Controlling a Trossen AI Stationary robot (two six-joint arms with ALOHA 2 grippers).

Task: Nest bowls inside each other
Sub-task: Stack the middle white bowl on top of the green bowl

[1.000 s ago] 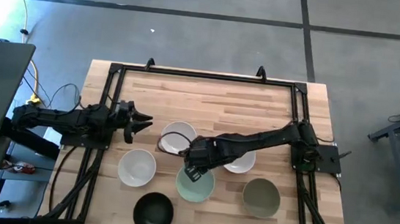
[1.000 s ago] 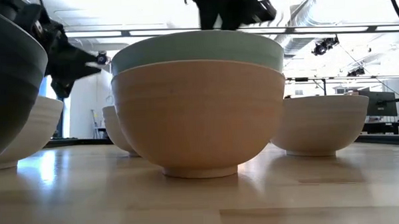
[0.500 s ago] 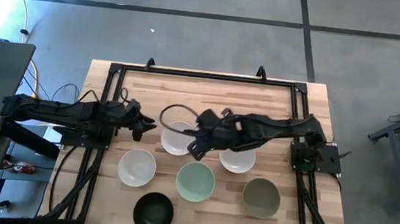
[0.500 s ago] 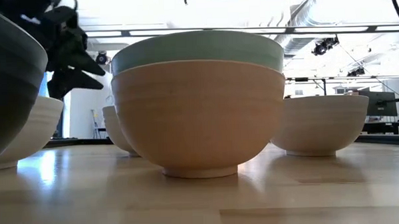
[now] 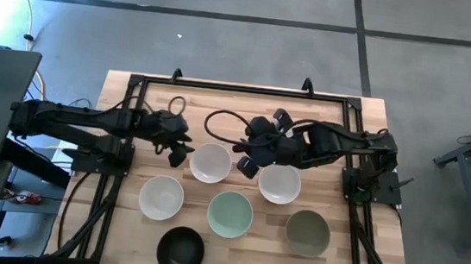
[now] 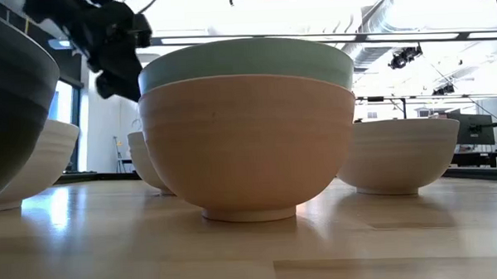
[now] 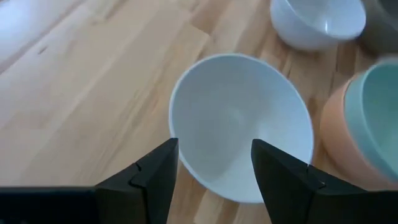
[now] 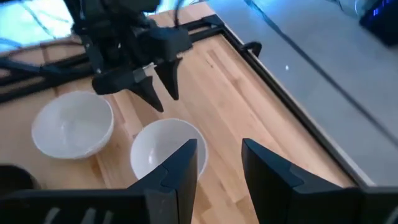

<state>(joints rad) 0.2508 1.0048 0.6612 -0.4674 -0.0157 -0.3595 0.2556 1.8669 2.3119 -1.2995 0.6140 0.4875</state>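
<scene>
The left claw (image 5: 180, 150) is open and just beside the back white bowl (image 5: 210, 162) on the surface (image 5: 246, 116). The right claw (image 5: 245, 163), open and empty, is on the bowl's other side.

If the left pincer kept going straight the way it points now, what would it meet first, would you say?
Most likely the white bowl just ahead: the open left pincer points at its near rim. How high it sits above the rim is unclear.
</scene>
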